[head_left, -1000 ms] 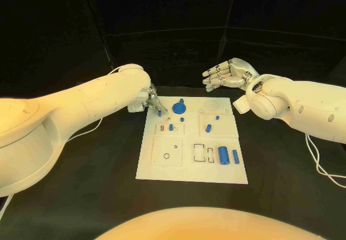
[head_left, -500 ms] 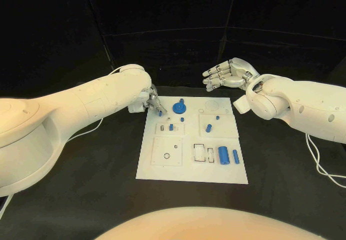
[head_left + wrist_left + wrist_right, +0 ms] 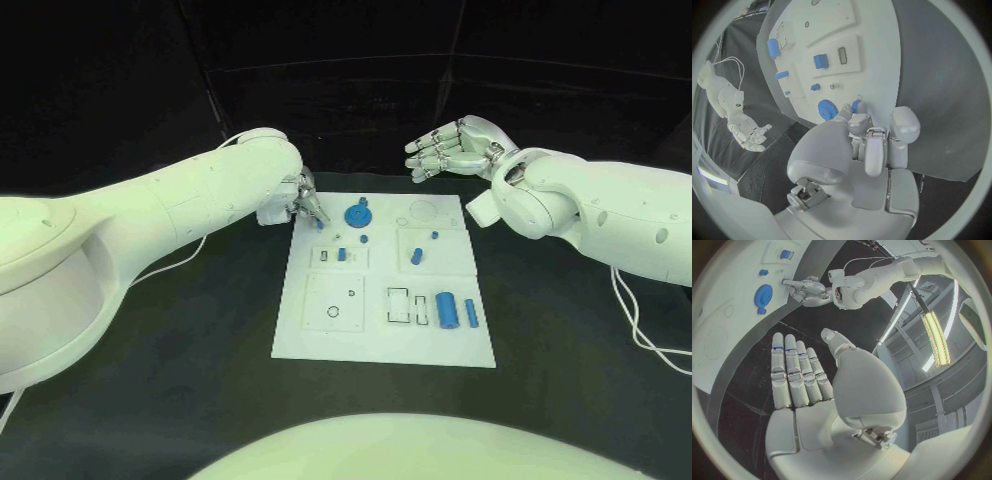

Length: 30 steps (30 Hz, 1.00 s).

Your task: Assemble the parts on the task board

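The white task board lies in the middle of the table. A blue gear sits near its far edge. My left hand hovers at the board's far left corner and pinches a small blue part just above the plate, beside the gear. My right hand is raised beyond the board's far right corner, fingers straight and close together, holding nothing. Two blue cylinders lie side by side in the near right section.
A blue peg and smaller blue pieces rest in the board's middle sections. Empty cut-outs mark the near left section. Black table surrounds the board on every side. A cable trails at the right.
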Each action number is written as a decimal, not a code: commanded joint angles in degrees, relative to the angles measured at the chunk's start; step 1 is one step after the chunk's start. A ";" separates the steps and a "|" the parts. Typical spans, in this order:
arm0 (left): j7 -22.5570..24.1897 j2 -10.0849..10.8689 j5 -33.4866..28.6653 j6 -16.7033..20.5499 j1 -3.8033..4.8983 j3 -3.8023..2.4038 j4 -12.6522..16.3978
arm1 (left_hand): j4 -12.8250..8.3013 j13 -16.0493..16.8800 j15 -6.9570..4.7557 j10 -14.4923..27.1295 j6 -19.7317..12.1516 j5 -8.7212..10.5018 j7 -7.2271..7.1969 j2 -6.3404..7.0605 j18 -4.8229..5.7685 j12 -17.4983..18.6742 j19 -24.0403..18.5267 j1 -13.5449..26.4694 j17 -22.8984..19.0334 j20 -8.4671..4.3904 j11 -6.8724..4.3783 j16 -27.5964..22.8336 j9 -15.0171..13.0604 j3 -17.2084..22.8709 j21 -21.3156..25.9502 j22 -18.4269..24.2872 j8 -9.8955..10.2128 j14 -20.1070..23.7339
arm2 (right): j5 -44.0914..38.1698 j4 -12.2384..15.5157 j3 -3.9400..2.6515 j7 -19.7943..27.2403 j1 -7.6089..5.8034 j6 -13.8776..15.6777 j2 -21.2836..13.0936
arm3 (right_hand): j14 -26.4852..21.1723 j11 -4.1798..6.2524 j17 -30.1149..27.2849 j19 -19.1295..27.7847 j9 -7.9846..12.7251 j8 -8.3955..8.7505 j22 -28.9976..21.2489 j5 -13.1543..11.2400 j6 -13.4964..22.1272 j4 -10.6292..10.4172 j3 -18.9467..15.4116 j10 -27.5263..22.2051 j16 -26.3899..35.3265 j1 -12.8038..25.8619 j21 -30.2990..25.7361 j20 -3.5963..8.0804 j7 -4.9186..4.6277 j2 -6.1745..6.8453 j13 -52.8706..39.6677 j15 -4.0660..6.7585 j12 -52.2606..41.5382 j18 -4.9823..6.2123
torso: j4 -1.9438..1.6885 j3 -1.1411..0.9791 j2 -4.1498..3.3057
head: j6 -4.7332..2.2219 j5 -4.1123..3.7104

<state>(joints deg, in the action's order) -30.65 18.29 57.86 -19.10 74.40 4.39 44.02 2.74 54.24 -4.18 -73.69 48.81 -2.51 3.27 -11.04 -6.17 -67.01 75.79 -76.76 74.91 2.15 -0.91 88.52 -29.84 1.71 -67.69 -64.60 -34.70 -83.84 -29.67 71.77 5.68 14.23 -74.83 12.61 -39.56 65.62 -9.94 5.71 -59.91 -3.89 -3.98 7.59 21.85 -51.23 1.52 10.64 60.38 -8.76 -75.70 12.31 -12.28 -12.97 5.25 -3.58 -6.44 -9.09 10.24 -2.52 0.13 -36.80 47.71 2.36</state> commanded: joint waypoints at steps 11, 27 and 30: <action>1.05 0.74 -2.12 0.89 -0.04 0.02 0.41 | -5.59 -0.80 0.07 0.40 -0.69 -0.24 0.38 1.51 -0.04 0.81 0.02 1.28 11.82 -0.06 0.26 0.02 0.03 11.65 0.15 -0.16 0.06 -5.41 | -0.05 -0.19 -0.04 0.10 -0.12 -0.53 0.10 | -0.38 0.14 -0.10 -0.33 -0.07 -0.35 -0.07 -0.05 0.47 0.03 -0.34 -0.38 -0.23 -0.07 -0.31 -0.06 -0.78 -0.69 -0.08 -0.14 -0.32 0.16 | -0.08 0.01 0.00 | 0.11 0.06; 2.31 8.07 -4.54 7.59 0.46 0.06 11.76 | -9.59 -1.27 0.06 -0.36 -0.12 -0.30 0.41 6.91 -0.02 0.79 0.41 11.73 11.73 0.07 0.21 -0.02 -0.69 31.11 0.20 -0.88 -1.97 -5.41 | -0.05 -0.46 -0.03 -0.06 -0.11 -0.85 -0.12 | -0.45 0.10 -0.17 -0.41 -0.07 -0.34 -0.18 -0.05 0.52 -0.11 -0.52 -0.48 -0.28 0.06 -0.48 -0.08 -0.81 -0.76 -0.07 -0.17 -0.39 0.14 | -0.34 -0.04 0.08 | -0.01 0.02; 2.49 10.13 -4.58 9.33 0.38 0.10 15.16 | -10.20 -1.10 0.03 -0.61 0.00 -0.29 0.36 7.60 0.02 0.59 0.58 12.97 11.81 0.05 0.16 0.02 -0.87 33.76 0.04 -1.17 -2.49 -5.44 | -0.05 -0.48 -0.03 -0.07 -0.10 -0.92 -0.19 | -0.45 0.10 -0.17 -0.41 -0.07 -0.34 -0.18 -0.05 0.52 -0.11 -0.52 -0.48 -0.28 0.06 -0.48 -0.08 -0.81 -0.76 -0.07 -0.17 -0.39 0.14 | -0.30 -0.04 0.08 | 0.09 0.11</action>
<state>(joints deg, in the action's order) -29.22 27.92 54.07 -13.48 74.73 4.51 58.01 -0.06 53.05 -4.17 -73.85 48.33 -2.64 3.61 -3.22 -6.17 -66.33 75.96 -64.13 74.91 2.32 -0.81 88.52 -30.69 27.79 -67.69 -65.73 -36.94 -83.84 -29.69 71.27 5.68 13.96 -74.83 12.24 -39.70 65.41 -9.93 5.61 -59.91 -3.89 -3.98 7.46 21.85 -51.08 1.36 10.48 60.38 -8.76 -75.45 11.96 -12.28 -13.12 5.01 -3.57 -6.65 -9.09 10.24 -2.85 0.07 -36.70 47.75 2.32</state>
